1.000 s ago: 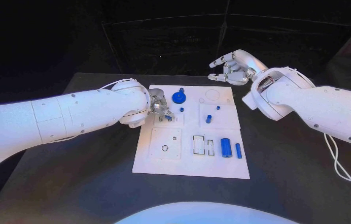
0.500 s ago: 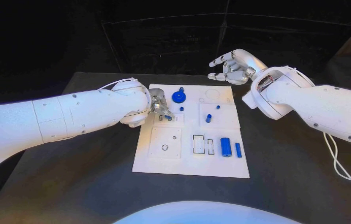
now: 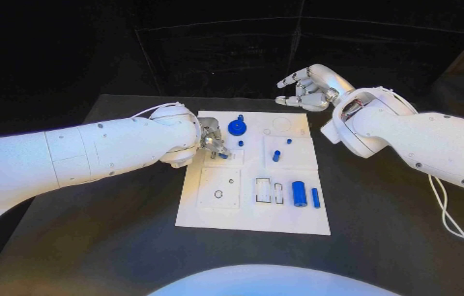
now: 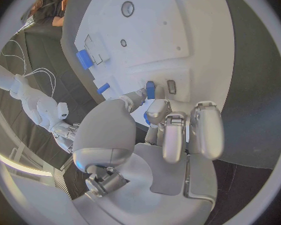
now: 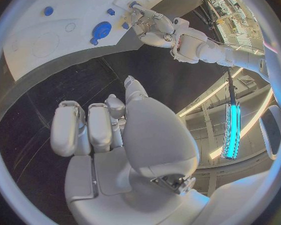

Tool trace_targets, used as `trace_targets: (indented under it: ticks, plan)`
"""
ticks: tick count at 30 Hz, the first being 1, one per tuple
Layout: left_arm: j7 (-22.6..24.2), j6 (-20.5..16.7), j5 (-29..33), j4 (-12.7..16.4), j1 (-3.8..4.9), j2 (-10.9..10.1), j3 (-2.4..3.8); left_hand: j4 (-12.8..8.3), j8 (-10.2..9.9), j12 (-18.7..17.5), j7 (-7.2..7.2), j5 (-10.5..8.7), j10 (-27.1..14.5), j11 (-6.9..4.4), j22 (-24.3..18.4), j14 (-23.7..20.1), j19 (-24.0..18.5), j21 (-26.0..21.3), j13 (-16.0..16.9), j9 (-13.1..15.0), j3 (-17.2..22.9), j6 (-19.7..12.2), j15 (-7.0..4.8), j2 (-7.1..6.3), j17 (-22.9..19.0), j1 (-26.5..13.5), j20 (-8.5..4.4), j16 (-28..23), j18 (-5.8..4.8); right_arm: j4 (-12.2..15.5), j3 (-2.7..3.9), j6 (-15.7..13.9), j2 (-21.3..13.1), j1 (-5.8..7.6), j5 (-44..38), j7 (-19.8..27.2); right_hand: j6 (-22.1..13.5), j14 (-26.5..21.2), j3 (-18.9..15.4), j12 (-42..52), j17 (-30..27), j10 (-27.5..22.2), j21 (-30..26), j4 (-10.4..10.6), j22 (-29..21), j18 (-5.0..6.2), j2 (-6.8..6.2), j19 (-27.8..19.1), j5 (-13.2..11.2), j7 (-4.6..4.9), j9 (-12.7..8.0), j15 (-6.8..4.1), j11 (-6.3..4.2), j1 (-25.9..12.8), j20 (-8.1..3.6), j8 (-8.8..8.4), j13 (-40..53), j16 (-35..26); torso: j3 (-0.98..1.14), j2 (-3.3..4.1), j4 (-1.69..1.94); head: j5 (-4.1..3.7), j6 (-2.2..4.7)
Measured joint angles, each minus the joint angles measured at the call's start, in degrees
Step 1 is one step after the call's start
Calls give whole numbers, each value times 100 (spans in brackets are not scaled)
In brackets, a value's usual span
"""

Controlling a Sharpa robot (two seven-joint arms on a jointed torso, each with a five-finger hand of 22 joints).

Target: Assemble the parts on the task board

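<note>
Left robot hand [image 3: 212,141] over the left edge of the white task board [image 3: 253,222], fingertips pinching a small blue peg [image 4: 150,90] just above the board. Right robot hand [image 3: 308,89] raised beyond the board's far right corner, fingers apart and holding nothing. On the board: a blue gear [image 3: 237,129] near the far edge, two blue cylinders [image 3: 300,194] lying at the right side. Black surface [image 3: 116,242] beneath

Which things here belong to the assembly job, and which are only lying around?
Belonging to the job: task board; small blue part that the left hand holds at the board; blue round part; two blue cylinders; small blue pegs.

Only around: black table; right hand, raised, holding nothing.
</note>
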Motion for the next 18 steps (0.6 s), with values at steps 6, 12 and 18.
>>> trace_targets:
  ticks: [6, 12, 18]
  plan:
    - [-5, 68, -17, -4, 7, 3, 6, 0, 0, 0, 1, 17, 0, 0, 0, 0, 0, 0, 0, 5, 0, -1, 0, 0, 0, -1, 0, 0, 0, -6, 0, 3, 3, 0, 0, 0, 0, 0, 0, 0, 0, 0, 0, 0, 0, 0, 0, 0, 0, 0, 0, 0, 0, 0, 0, 19, 0, 0, 1, 0, -2, -6, -12]
    - [-17, 117, -30, -23, 12, 22, 9, 0, -1, 0, -1, 17, -6, 6, -1, 0, 0, 0, 1, 5, 0, 1, 0, -1, 0, -1, 0, 0, 0, -8, 0, 6, 8, 0, 0, 0, 0, 0, 0, 0, 0, 0, 0, 0, 0, 0, 0, 0, 0, 0, 0, 0, 0, 0, 0, 19, 0, 0, 1, 0, -2, -8, -17]
    - [-34, 200, -40, -74, 16, 78, 11, -11, 48, 1, -44, 17, 55, -16, 38, 0, 0, 0, 42, 46, 172, 62, 0, 28, 0, -166, 0, 0, 0, -13, 0, 7, 12, 0, 0, 1, 0, 0, 0, 0, 0, 0, 0, 0, 0, 0, 0, 0, 0, 0, 0, 0, 0, 0, 0, 19, 0, 0, 1, 0, -4, -8, -26]
